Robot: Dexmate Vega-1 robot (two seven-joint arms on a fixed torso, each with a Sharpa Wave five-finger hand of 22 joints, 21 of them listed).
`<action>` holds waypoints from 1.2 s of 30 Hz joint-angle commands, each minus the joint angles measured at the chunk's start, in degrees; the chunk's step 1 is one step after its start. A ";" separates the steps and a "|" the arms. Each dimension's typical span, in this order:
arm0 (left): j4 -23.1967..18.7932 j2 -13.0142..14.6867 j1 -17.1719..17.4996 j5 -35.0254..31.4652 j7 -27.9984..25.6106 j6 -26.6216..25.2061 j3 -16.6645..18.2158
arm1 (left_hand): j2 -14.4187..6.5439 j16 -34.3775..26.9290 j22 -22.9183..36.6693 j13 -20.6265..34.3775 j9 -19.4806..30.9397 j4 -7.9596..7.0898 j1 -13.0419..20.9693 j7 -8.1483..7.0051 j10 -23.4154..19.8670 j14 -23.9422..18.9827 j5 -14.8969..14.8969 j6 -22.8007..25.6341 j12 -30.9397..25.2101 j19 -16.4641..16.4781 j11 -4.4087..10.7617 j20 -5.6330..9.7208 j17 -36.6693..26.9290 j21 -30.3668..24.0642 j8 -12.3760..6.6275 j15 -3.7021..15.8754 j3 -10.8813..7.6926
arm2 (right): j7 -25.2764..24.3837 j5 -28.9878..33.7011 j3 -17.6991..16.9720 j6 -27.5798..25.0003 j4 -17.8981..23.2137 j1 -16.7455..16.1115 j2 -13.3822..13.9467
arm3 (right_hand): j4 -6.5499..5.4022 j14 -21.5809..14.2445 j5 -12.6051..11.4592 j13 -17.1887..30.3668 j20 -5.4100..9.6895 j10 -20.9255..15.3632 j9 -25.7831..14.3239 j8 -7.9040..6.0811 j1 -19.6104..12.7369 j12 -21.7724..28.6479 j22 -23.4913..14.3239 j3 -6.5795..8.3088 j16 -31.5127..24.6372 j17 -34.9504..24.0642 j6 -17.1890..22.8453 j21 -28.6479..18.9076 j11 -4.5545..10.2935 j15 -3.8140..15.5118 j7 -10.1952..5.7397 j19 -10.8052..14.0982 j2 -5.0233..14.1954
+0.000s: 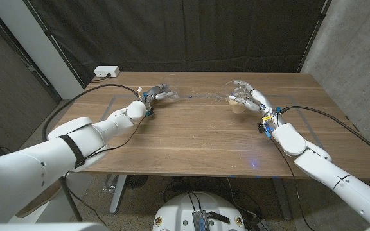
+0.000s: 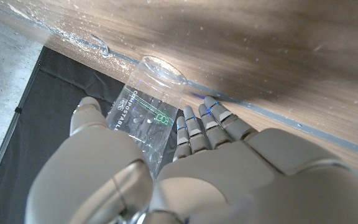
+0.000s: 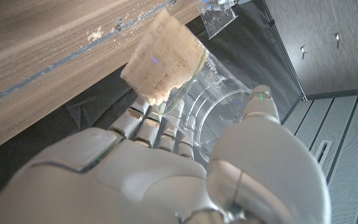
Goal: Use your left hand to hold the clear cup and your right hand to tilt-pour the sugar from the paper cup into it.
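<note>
My left hand (image 1: 151,97) is open around an empty clear cup (image 1: 167,94) with green print at the table's back left. In the left wrist view that cup (image 2: 143,118) sits between thumb and fingers (image 2: 211,121), its base against the wood. At the back right, my right hand (image 1: 250,97) holds a second cup (image 1: 236,91). It is clear plastic rather than paper, with brown sugar (image 3: 162,55) packed in its bottom end. I cannot tell whether this cup touches the wood. The two cups are well apart.
Loose sugar grains (image 3: 98,34) lie along a tape line on the wooden table (image 1: 191,138). A white box (image 1: 106,71) sits at the back left corner. Black cables run from both wrists. A dark curtain hangs behind the table.
</note>
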State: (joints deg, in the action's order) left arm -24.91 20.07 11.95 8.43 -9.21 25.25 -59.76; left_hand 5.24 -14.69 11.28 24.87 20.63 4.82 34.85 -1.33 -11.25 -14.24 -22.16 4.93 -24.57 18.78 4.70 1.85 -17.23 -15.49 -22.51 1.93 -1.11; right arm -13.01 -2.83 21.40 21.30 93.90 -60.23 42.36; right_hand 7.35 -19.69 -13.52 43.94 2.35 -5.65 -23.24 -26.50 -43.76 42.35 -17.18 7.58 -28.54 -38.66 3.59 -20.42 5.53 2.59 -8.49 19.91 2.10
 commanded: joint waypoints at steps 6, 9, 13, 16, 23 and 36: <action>-0.14 1.24 -1.19 -3.45 -4.05 5.32 -1.83 | -0.47 0.88 0.04 0.61 0.27 -0.19 -0.04 0.09 0.76 1.11 -0.51 -0.78 -0.14 -2.46 -0.41 -0.70 -0.44 0.94 -0.32 1.85 0.85 | 1.04 -1.14 0.28 1.16 -2.25 1.44 -0.60 | -0.15 -0.61 0.31 0.40 1.77 -0.73 -0.19 -0.30 -0.13 0.44 -0.05 0.01 0.47 -0.34 0.47 -0.19 -0.03 10.00 0.01 -0.17 0.56; -0.14 1.21 -1.45 -3.71 -4.24 4.75 -2.08 | -0.46 0.99 0.05 0.68 0.31 -0.26 -0.13 0.01 0.93 1.24 -0.53 -0.88 -0.14 -2.61 -0.39 -0.76 -0.49 1.01 -0.31 1.84 0.99 | 1.43 -1.43 0.34 1.57 -2.82 1.74 -0.59 | -0.12 -0.69 0.32 0.44 1.77 -0.67 -0.19 -0.29 -0.16 0.45 -0.05 0.01 0.51 -0.35 0.48 -0.20 -0.05 9.99 -0.04 -0.16 0.55; -0.14 1.14 -1.60 -4.50 -5.24 4.84 -2.72 | -0.46 1.13 0.07 0.77 0.34 -0.33 -0.22 -0.04 0.97 1.46 -0.56 -0.97 -0.20 -3.02 -0.39 -0.86 -0.55 1.18 -0.32 1.82 1.13 | 1.63 -1.64 0.36 1.91 -3.47 1.92 -0.57 | -0.12 -0.59 0.33 0.53 1.79 -0.65 -0.18 -0.30 -0.20 0.52 -0.05 0.00 0.62 -0.45 0.51 -0.23 -0.05 9.90 -0.01 -0.17 0.59; -0.14 0.51 -2.12 -4.26 -4.43 2.44 -2.93 | -0.48 1.17 0.07 0.82 0.36 -0.37 -0.26 0.01 1.04 1.45 -0.58 -0.98 -0.22 -3.08 -0.28 -0.83 -0.59 1.21 -0.34 1.84 1.20 | 1.74 -1.87 0.38 2.35 -4.06 2.00 -0.65 | -0.12 -0.69 0.34 0.59 1.81 -0.68 -0.18 -0.30 -0.20 0.58 -0.05 -0.01 0.64 -0.50 0.52 -0.24 -0.03 9.90 -0.06 -0.18 0.61; -0.14 -1.91 -3.46 -2.29 -1.18 -5.24 -3.04 | -0.86 0.99 0.15 1.13 0.50 -0.49 -0.09 -0.35 0.15 0.47 -0.73 -0.40 -0.86 -0.89 0.09 -0.50 -0.80 0.37 -0.74 2.40 1.43 | 1.49 -1.98 0.10 2.56 -4.11 1.33 -0.27 | -0.13 -0.72 0.35 0.70 1.80 -0.69 -0.17 -0.29 -0.25 0.69 -0.05 -0.02 0.69 -0.67 0.56 -0.26 -0.05 9.98 -0.08 -0.22 0.70; -0.14 -3.15 -3.30 -0.85 -0.76 -3.98 -2.30 | -2.13 0.08 0.28 1.99 0.80 0.01 2.00 -0.89 -2.35 -3.11 -1.06 1.55 -2.66 2.72 1.10 0.26 -1.48 -0.98 -1.95 3.24 1.30 | 0.25 -1.87 -0.53 2.64 -3.70 0.02 -0.22 | -0.13 -0.82 0.40 0.94 1.83 -0.65 -0.16 -0.34 -0.27 0.87 -0.06 -0.09 0.88 -0.90 0.75 -0.26 -0.04 9.95 -0.10 -0.39 0.75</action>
State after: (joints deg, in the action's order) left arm -25.06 17.82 8.63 6.67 -10.20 20.16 -62.53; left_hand 3.25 -14.21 11.33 26.50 21.15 4.21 35.92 -2.08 -12.70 -16.30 -22.89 5.67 -26.63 20.78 5.54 1.94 -18.45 -15.97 -23.96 2.36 0.18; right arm -12.03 -4.64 21.28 23.63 90.28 -59.41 42.14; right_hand 7.36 -19.99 -13.08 44.74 2.36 -5.83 -23.24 -26.48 -44.03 42.82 -17.17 7.58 -27.69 -39.41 3.88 -20.42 5.33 2.28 -8.17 19.92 2.30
